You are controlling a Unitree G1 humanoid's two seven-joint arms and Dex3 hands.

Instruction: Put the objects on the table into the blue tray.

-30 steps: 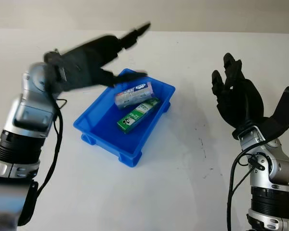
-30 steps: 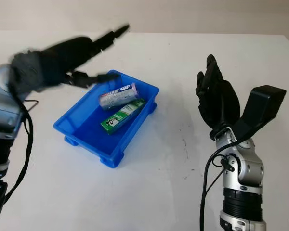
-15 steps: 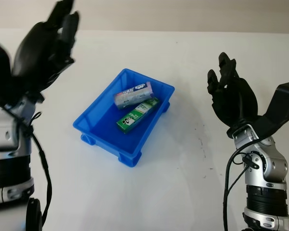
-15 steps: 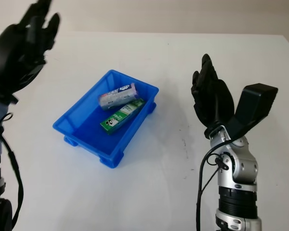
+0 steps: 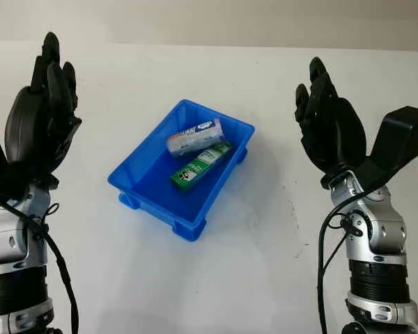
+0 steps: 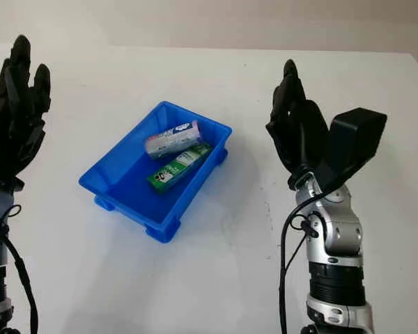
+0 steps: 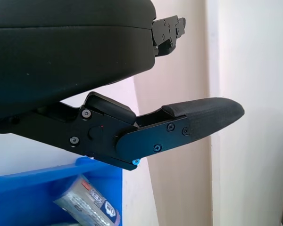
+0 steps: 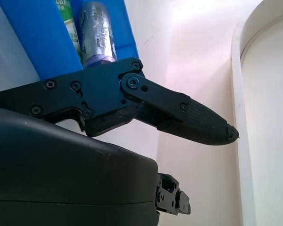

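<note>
Two packs [image 5: 198,148] in blue tray [image 5: 143,186], between raised left hand [image 5: 40,118], right hand [image 5: 329,125]

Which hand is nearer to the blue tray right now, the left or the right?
Right, narrowly. The right hand is raised beside the blue tray, off its far-right corner; the left hand is raised farther off on the opposite side. Both are open.

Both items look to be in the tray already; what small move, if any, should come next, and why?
Probably none beyond lowering both arms to rest. The green box and silver tube lie inside the blue tray, and the left robot hand and right robot hand are raised, open, either side of it.
</note>
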